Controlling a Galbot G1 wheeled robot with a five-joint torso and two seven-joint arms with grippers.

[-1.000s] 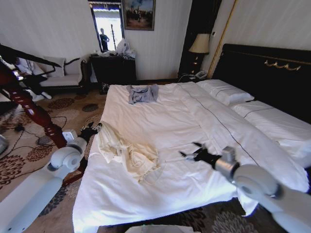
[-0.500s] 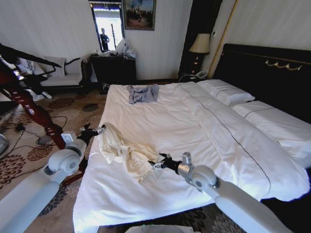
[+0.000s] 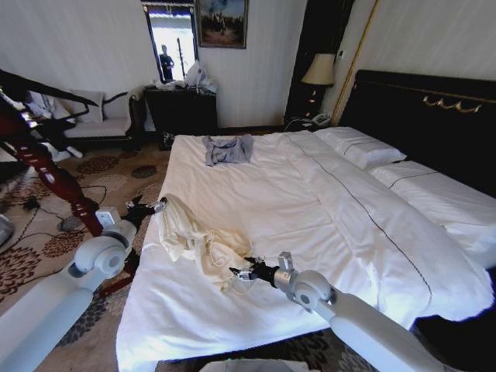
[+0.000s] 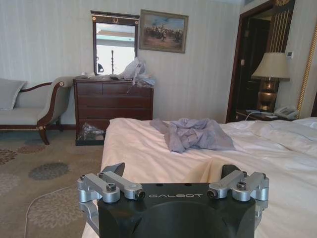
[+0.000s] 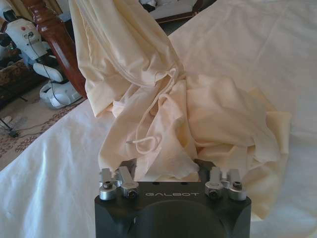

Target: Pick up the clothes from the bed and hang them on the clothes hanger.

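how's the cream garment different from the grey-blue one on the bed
The cream garment is far larger than the grey-blue garment.
The cream garment lies near the bed's left edge, close to the robot; the grey-blue garment lies at the far end.
The right gripper is at the cream garment's hem and the left gripper beside its top; the grey-blue garment has no gripper near it.
Both lie crumpled on the white sheet.

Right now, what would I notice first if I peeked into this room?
A crumpled cream shirt lies near the foot of a big white bed. The right claw is at the shirt's edge and the left claw at its other end. A small grey-blue garment lies further up the bed.
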